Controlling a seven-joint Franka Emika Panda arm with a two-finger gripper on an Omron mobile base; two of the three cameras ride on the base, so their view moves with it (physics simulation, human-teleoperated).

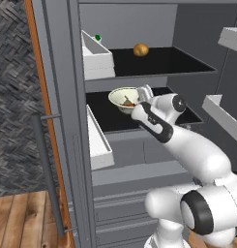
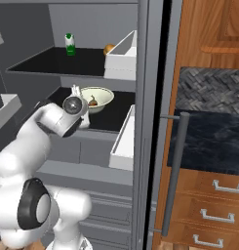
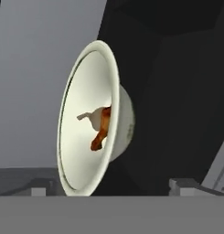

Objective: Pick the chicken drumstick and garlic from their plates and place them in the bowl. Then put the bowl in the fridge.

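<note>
A: Nearest the base, what stands in front of the fridge [image 1: 139, 145]?
B: The white arm, reaching up and forward into the open compartment, with the fridge's grey drawers below it.
A: And on the middle dark shelf [image 1: 103, 114]?
B: The hand [image 1: 146, 92] sits just at the near right of the bowl [image 1: 124, 99]; its fingers are released and spread, grasping nothing. The bowl stands upright on that shelf, free of the fingers.
A: What is inside the bowl?
B: The chicken drumstick [image 3: 100, 132], reddish-brown, lying against a pale lump that looks like the garlic [image 3: 90, 115].
A: Farther back?
B: On the upper shelf [image 1: 158, 60] a round golden-orange ball [image 1: 140, 50] rests near the rear wall, and a small green-capped bottle [image 2: 69, 45] stands at the far left. White door bins [image 1: 96, 58] hang at the left side.
</note>
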